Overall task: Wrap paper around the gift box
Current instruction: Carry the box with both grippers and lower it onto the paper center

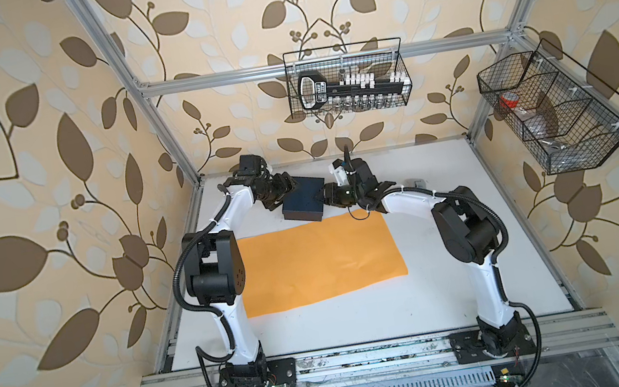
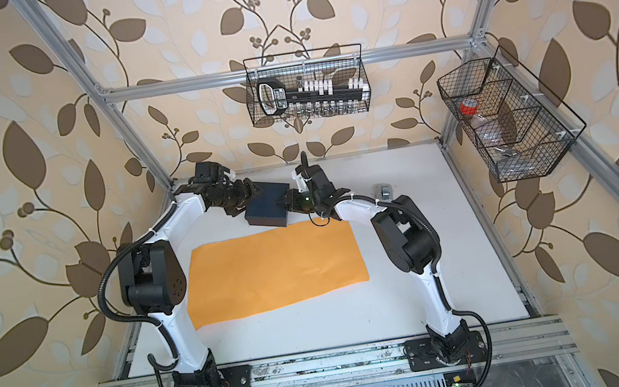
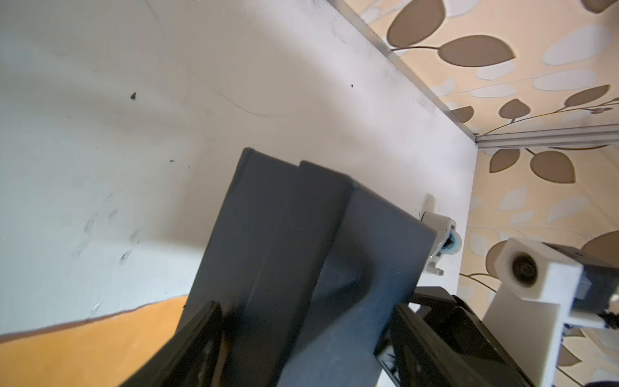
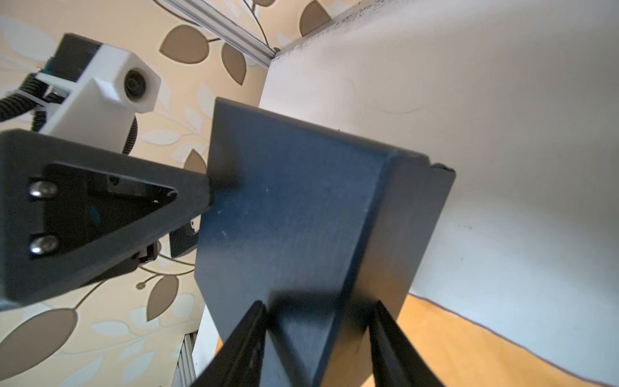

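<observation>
Left wrist view: the left pincer [image 3: 308, 321] is seen closed across the gift box [image 3: 301, 251], a jaw pressed to each side and the lid seam running between them. In the right wrist view the right pincer [image 4: 318, 321] is clamped more narrowly over one corner of the box, a hold judged easier to slip. Neither contact can be made out in the top views, where only the layout is given. There the box is found at the twelve o'clock edge of the paper [image 1: 318, 262], with the left pincer at its ten o'clock corner and the right at its three o'clock side. Whether the box is clear of the worktop [image 1: 461, 284] cannot be told. The step in hand is judged to be carrying the box onto the sheet. It is best done with both arms moved together and the box held level and raised before being taken toward six o'clock, so that the thin sheet is not dragged. The box is then best set down at the middle, squared to the paper's edges.
</observation>
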`<state>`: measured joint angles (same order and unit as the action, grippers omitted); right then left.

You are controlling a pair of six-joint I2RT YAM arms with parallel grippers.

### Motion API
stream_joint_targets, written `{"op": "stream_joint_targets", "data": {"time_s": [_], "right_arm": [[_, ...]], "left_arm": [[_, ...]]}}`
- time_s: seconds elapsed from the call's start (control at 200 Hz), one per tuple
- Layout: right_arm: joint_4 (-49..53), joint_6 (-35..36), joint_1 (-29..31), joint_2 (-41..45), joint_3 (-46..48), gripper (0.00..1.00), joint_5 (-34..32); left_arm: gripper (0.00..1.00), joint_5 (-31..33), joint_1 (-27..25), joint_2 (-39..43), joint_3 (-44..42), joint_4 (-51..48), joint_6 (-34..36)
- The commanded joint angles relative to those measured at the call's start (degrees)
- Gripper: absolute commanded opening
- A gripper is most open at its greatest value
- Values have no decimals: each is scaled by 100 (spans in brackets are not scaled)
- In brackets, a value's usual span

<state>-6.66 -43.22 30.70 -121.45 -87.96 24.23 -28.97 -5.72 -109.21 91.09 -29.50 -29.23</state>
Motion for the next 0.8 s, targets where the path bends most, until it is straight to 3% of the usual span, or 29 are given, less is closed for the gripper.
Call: {"op": "stream_joint_targets", "data": {"time_s": [0.0, 0.365, 0.6, 0.795], "right_arm": [[-357, 109, 307, 395, 358, 49, 197], [-295, 301, 830, 1166, 1433, 49, 108], [-204, 389, 1213, 1241, 1804, 48, -62], [-461, 276, 1384, 1278, 2173, 48, -180]], "left_arm": [[80, -452, -359, 667, -436, -141, -157], [83, 14, -466, 2417, -2622, -200, -618], [84, 120, -466, 2839, -3308, -136, -617], [84, 167, -467, 2730, -3466, -32, -535]]}}
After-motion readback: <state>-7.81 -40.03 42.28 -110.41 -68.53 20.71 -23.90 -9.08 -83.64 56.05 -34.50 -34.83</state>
